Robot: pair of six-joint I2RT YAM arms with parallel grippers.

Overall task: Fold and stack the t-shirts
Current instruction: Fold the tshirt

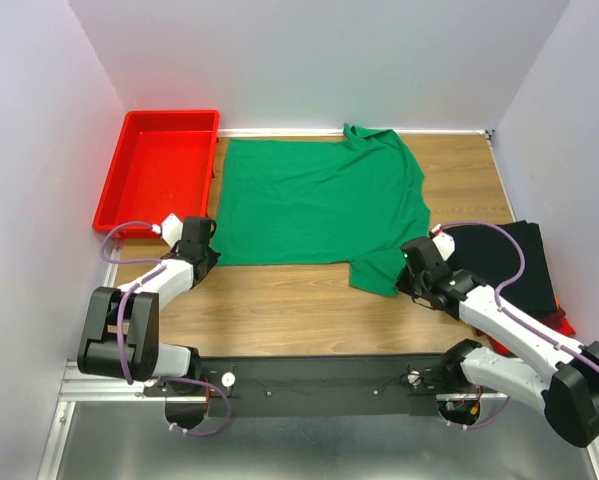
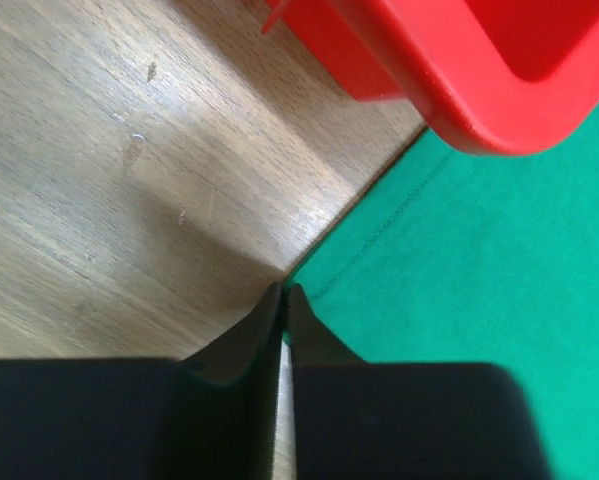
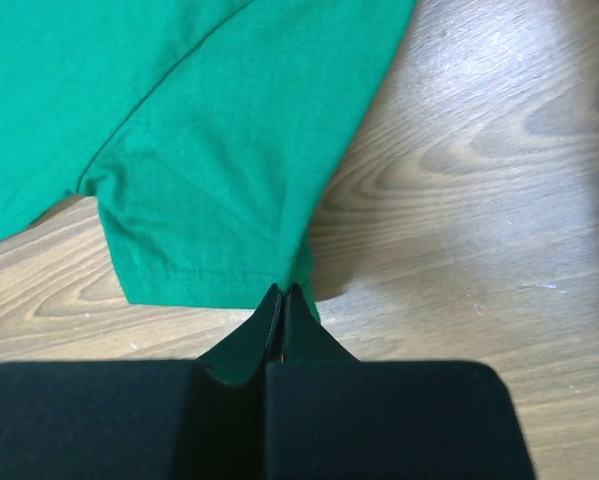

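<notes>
Now left gripper [image 2: 282, 290] and right gripper [image 3: 283, 290], jaws pressed together, seemingly pinch the green t-shirt [image 1: 319, 200] at hem and sleeve, so lift both evenly.

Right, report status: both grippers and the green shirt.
Left gripper shut on hem corner of green t-shirt. Right gripper shut on its sleeve corner. Shirt flat, unfolded. Red tray close to left gripper, not touching.

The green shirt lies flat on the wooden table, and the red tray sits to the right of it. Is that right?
Not quite. The red tray sits to the left of the green shirt, not to the right of it, at the far left corner of the wooden table. The top view shows this. The green shirt does lie flat on the table.
</notes>
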